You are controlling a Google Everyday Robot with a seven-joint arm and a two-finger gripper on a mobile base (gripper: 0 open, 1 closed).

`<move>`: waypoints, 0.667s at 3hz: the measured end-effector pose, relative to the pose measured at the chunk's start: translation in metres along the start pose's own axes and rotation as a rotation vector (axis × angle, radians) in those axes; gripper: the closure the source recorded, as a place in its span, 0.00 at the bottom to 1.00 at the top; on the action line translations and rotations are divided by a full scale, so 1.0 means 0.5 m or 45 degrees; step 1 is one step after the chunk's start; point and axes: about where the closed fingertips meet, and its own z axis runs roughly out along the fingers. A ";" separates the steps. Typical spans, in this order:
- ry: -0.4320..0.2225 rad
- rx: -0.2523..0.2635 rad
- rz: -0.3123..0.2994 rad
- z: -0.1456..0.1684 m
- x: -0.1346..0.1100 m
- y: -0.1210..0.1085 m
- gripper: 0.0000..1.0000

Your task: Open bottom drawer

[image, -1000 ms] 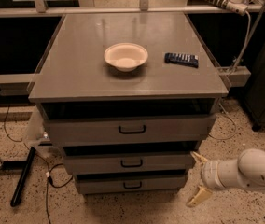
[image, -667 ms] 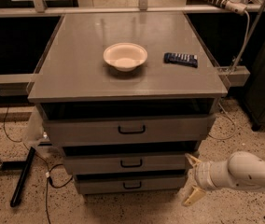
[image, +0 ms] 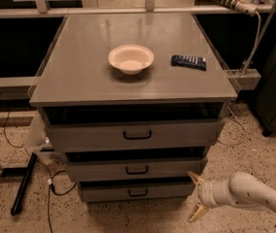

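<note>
The bottom drawer (image: 104,192) is the lowest and narrowest grey front of the cabinet, with a small black loop handle (image: 138,192) at its centre. It sits nearly flush, with a dark gap above it. My gripper (image: 196,196) is low at the right of the cabinet, on a white arm coming in from the lower right. Its two yellowish fingers (image: 195,178) are spread apart and hold nothing. It is level with the bottom drawer's right end and well to the right of the handle.
Above are the mid-width drawer (image: 99,170) and the widest top drawer (image: 89,136). On the cabinet top (image: 79,76) stand a pale bowl (image: 130,58) and a dark flat packet (image: 189,61). Cables and a black bar (image: 24,183) lie on the speckled floor at left.
My gripper and arm have moved left, closer to the cabinet's right lower corner. The drawers have not moved.
</note>
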 end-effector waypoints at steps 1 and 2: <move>-0.059 -0.020 -0.072 0.127 0.093 0.022 0.00; -0.059 -0.020 -0.072 0.127 0.093 0.022 0.00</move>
